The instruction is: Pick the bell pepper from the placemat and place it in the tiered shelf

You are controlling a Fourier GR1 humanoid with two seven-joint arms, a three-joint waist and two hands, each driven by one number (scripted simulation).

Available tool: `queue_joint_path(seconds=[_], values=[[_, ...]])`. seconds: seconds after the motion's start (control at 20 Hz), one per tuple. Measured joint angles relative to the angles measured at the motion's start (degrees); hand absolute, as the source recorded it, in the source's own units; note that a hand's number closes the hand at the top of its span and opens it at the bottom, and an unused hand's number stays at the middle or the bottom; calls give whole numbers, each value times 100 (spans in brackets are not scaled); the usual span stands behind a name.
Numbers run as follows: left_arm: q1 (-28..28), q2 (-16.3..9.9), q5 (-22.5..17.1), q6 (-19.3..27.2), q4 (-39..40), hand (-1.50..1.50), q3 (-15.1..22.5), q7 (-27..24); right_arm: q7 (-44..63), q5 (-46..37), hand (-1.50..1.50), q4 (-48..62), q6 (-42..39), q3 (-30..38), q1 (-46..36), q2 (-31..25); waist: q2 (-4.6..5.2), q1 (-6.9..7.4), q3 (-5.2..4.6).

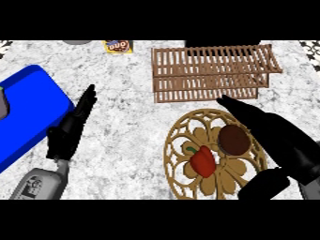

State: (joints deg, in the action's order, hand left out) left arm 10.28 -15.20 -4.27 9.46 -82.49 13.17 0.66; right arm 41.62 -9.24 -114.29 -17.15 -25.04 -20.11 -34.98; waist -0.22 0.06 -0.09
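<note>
So far nothing was done: the bell pepper (203,161) lay on the placemat (183,140), untouched. My right hand (277,140) hovered beside it, fingers straight, thumb spread. My left hand (71,126) rested open. Grasping and carrying to the tiered shelf (211,72) remained.

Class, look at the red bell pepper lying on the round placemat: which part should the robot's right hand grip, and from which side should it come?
Grip the bell pepper across its broad red body, not the small green stem at its upper left. It lies flat on the placemat, so coming from above seems best, with the open right hand nearby at its right, avoiding the brown round item beside it.
</note>
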Motion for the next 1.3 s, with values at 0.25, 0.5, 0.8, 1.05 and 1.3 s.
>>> queue_joint_path(seconds=[0.25,0.5,0.8,1.05,1.3], values=[[27,137,181,-45,49,0,-87,-4,861,-321,-150,-522,-329,-182,-1,483,10,-7,5],[-29,306,381,-102,99,0,-164,-90,915,-965,-150,-540,-435,-353,186,1017,16,-4,7],[136,411,492,-284,377,0,-404,-161,832,-1537,-150,-616,-607,-320,457,1372,19,-12,8],[132,486,586,-398,198,0,-516,34,816,-1963,-150,-674,-699,-434,729,1750,17,-9,9],[59,583,700,-443,-54,0,-549,209,786,-2301,-150,-508,-822,-486,786,2074,18,-3,8]])
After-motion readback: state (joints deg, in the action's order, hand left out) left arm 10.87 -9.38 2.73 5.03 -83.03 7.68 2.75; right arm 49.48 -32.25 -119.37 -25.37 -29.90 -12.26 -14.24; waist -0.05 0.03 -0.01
